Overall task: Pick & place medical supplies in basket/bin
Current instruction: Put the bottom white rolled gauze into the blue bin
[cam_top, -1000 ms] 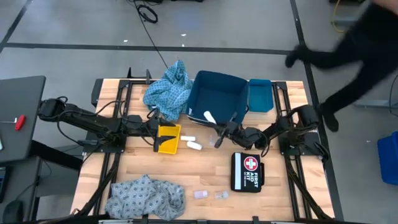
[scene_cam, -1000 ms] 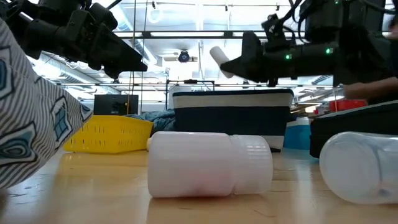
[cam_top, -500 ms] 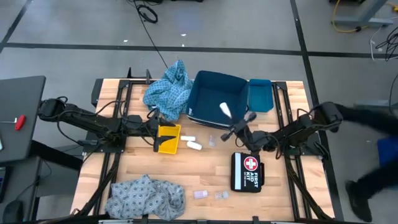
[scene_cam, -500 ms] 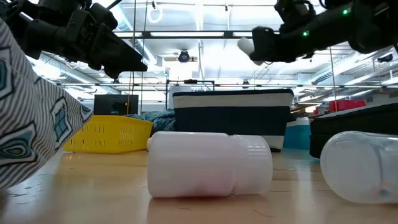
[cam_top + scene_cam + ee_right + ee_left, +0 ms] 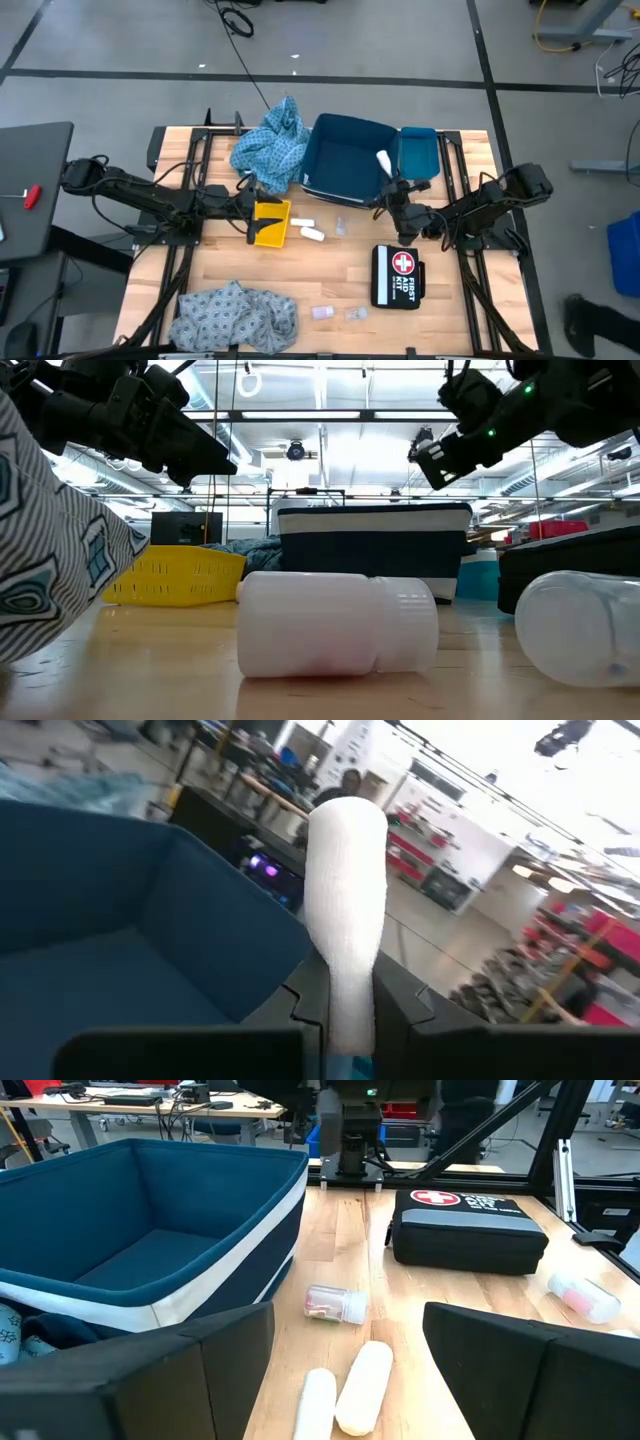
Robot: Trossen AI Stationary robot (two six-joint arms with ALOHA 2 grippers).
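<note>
Far left, black left arm lies low across the wooden slat bench [image 5: 340, 270]; left gripper [image 5: 252, 205] waits w/ fingers apart, nothing held, above a small yellow slotted plastic bin [image 5: 270, 222]. Crumpled light-blue patterned cloth [image 5: 272, 148] bunched at the rear of the bench, touching the bin's left wall; 2nd patterned cloth [image 5: 236, 316] heaped at front edge. Two white cylindrical rolls [image 5: 308, 229] lie side by side near centre, w/ a small clear bottle [image 5: 339, 227] beside them; two more tiny clear bottles [image 5: 337, 313] at front. Deep navy fabric bin [image 5: 338, 158], white trim, square, soft-sided. Right gripper [image 5: 390, 180] over its right rim, clamped on a white roll [image 5: 345, 935] standing upright. Light-blue plastic tray [image 5: 418, 153] adjoins. Black zip first-aid kit [image 5: 397, 276], red cross, front right.
</note>
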